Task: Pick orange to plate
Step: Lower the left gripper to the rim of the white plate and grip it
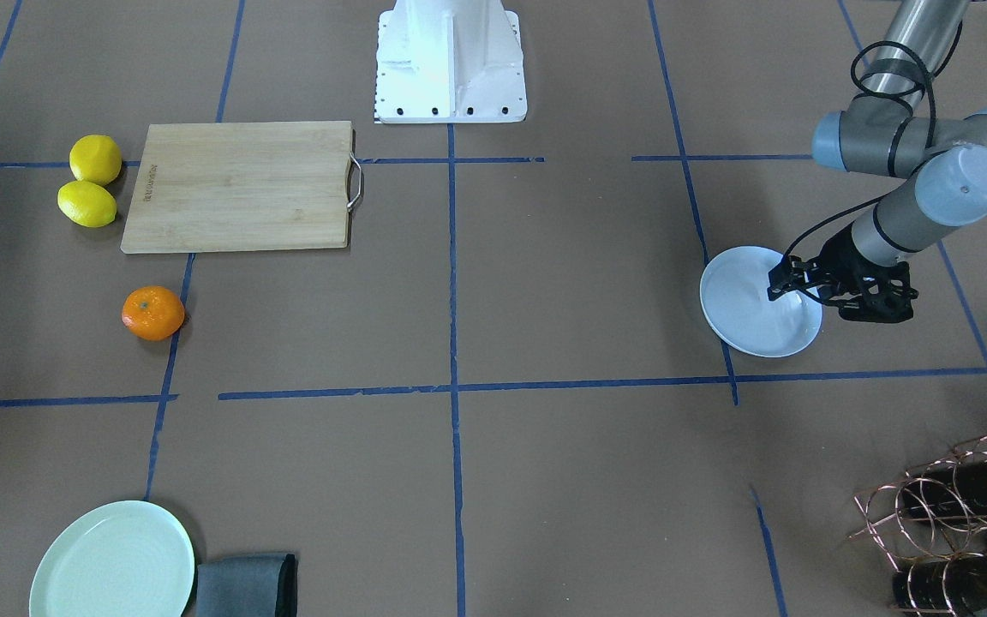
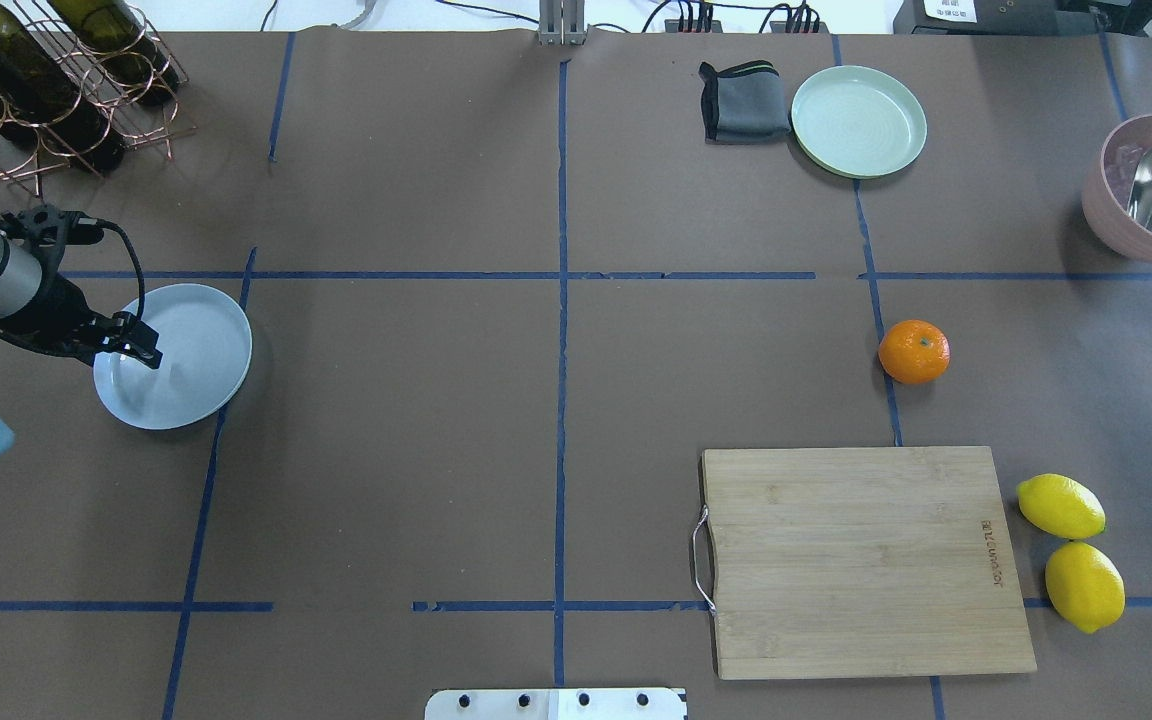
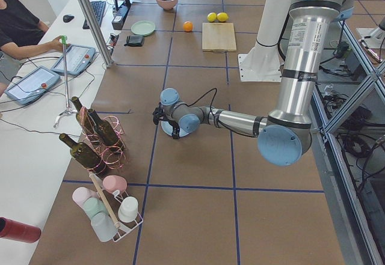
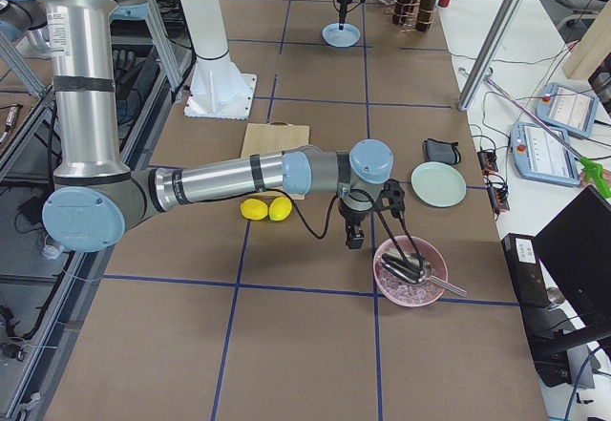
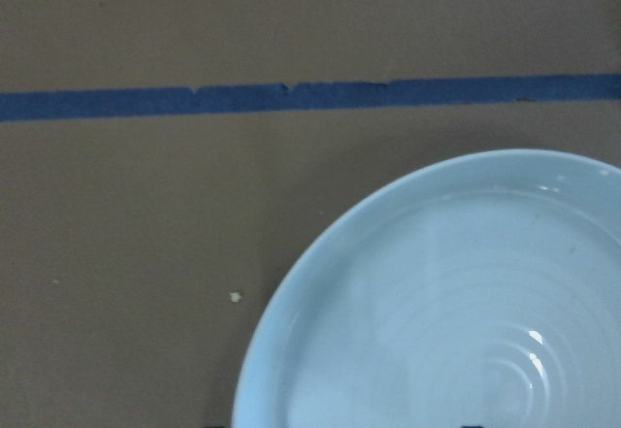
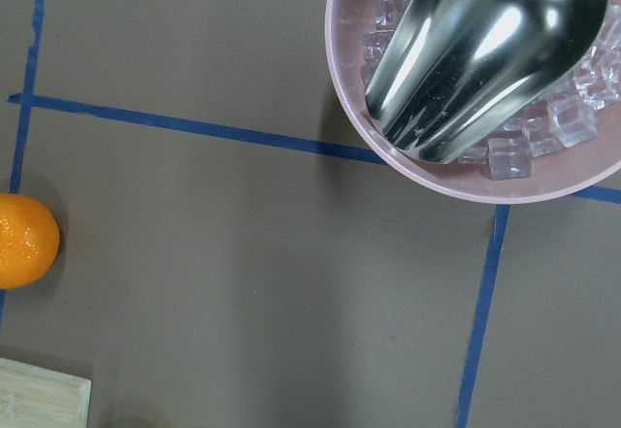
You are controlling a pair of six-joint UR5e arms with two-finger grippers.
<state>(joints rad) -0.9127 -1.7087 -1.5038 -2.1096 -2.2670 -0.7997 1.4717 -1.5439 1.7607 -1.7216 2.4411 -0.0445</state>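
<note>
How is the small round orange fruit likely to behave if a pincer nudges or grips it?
The small round orange fruit sits free on the flat brown table with nothing touching its sides, so a nudge would probably roll it. Its curved sides could slip from an off-centre grip. Its dimpled peel looks firm, so it is likely not fragile.

Brown-papered table (image 2: 386, 450), blue tape grid (image 2: 562, 400); white side desk (image 3: 24, 175) alongside, even light.
</note>
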